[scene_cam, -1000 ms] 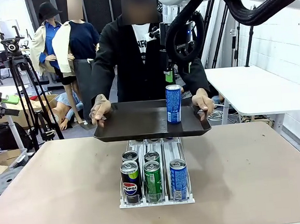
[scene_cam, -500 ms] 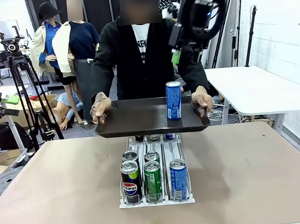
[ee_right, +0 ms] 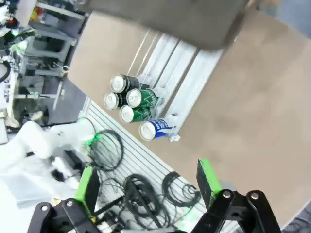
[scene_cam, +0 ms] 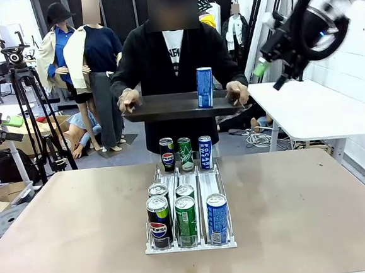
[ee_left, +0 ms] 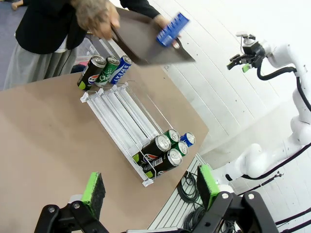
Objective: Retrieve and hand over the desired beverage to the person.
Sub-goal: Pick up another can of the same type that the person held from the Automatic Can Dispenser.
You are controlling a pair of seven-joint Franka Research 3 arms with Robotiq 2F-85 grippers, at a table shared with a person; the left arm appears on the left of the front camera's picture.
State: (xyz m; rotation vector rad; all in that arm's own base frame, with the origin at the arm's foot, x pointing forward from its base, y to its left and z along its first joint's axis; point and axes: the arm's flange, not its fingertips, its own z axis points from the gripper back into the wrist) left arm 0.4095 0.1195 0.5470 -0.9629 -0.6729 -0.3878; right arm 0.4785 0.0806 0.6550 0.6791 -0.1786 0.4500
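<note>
The brown table [scene_cam: 315, 214] is spread across the near part of the scene. At its far side the person [scene_cam: 170, 55] is seen standing. A dark tray [scene_cam: 167, 106] is gripped by that person at both ends and held level, above and beyond the table's far edge. The white right arm [scene_cam: 324, 11] is seen high at the far right, well apart from the tray. A clear three-lane can rack [scene_cam: 187, 174] is placed at the table's middle. Three upright cans are lined up at its far end, and five more are gathered at its near end. The left gripper [ee_left: 150, 187] and the right gripper [scene_cam: 270, 71] are each shown with jaws spread wide and nothing between them. The blue can [scene_cam: 204, 87] is stood upright on the right part of the tray. Its lettering cannot be read with certainty, though it is perhaps the same as on the Pocari can [scene_cam: 206, 152] in the rack's right lane.
</note>
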